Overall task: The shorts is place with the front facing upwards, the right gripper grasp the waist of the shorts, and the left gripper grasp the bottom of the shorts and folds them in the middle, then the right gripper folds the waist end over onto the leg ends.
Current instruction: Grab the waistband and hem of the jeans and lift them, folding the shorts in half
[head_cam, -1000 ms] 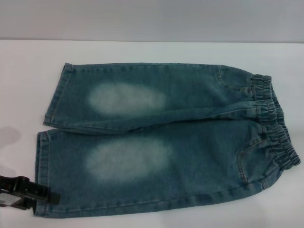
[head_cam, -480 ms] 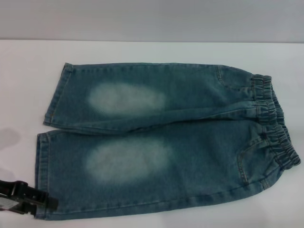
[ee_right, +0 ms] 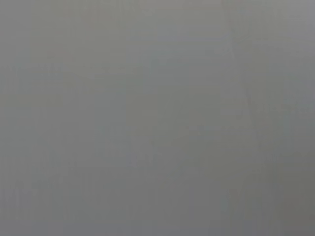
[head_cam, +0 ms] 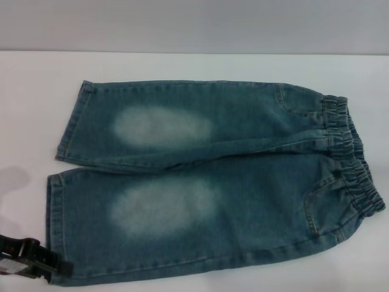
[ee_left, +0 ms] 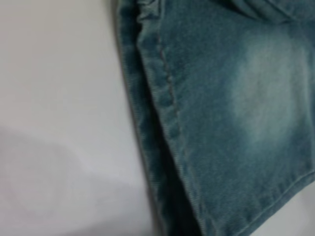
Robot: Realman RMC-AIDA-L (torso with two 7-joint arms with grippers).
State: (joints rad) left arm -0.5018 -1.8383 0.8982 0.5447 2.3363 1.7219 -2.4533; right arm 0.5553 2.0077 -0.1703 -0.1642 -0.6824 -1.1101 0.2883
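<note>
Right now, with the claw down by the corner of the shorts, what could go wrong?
The left claw sits at the very corner of the near leg hem, so it might pinch only the edge, or just one layer, and slip off. The two legs lie apart at the hems, so lifting one may leave the far leg behind. The right claw is not in view, so the waist is unheld.

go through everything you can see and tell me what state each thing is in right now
shorts: spread flat, front up, unfolded.
waist of the shorts: gathered, ungrasped, on the robot's right.
bottom of the shorts: flat on the table.
left gripper: at the near leg hem.
right gripper: out of view.
</note>
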